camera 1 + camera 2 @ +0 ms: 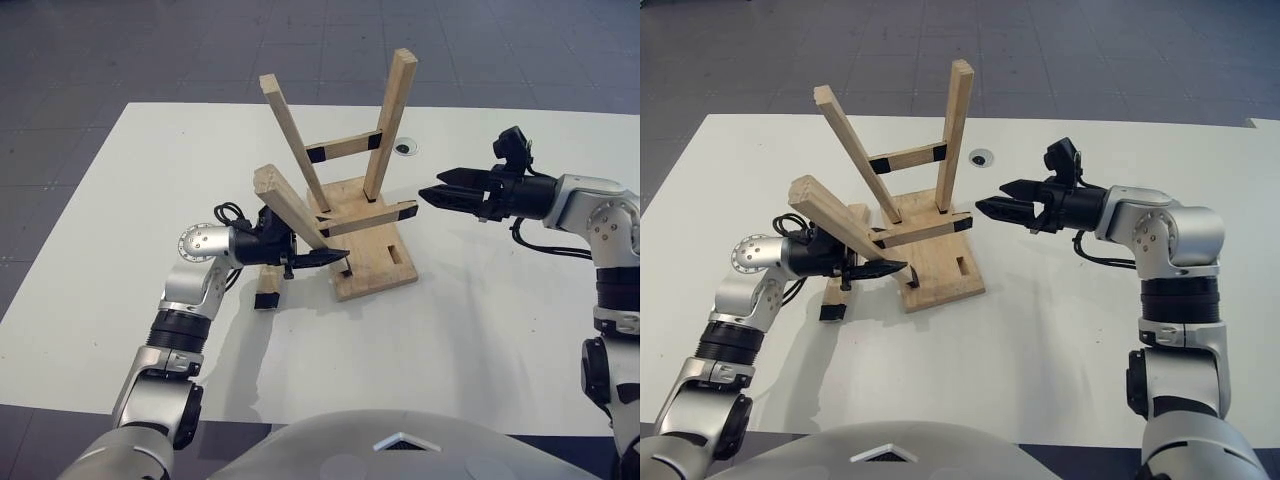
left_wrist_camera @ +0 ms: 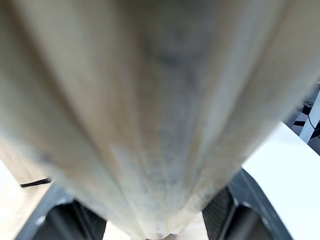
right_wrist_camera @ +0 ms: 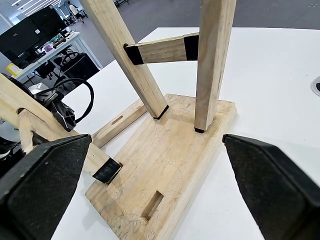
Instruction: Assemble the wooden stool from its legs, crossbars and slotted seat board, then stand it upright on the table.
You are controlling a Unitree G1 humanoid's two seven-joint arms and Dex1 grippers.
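Desk [image 1: 500, 330]: white, carries every stool part.
Seat board [image 1: 370, 272]: lies flat on the desk between the 2 arms, with one open slot showing on its near side.
Left standing leg [image 1: 290, 130]: set into the board's far side, leaning outward.
Right standing leg [image 1: 392, 115]: set into the board beside it, close to upright.
Upper crossbar [image 1: 345, 148]: black-capped and joins the 2 standing legs partway up.
Tilted leg [image 1: 285, 200]: slants up and away from the board's left edge, off the desk.
Lower crossbar [image 1: 365, 217]: runs from the tilted leg across above the board, and its black-capped free end points toward the right arm.
Left pincer [image 1: 320, 258]: pinching the tilted leg low down, at the board's left edge.
Right pincer [image 1: 432, 188]: fingers spread, holding nothing, level with the lower crossbar's free end, near it but apart.
Loose wooden piece [image 1: 268, 283]: flat on the desk just left of the board, under the left arm.
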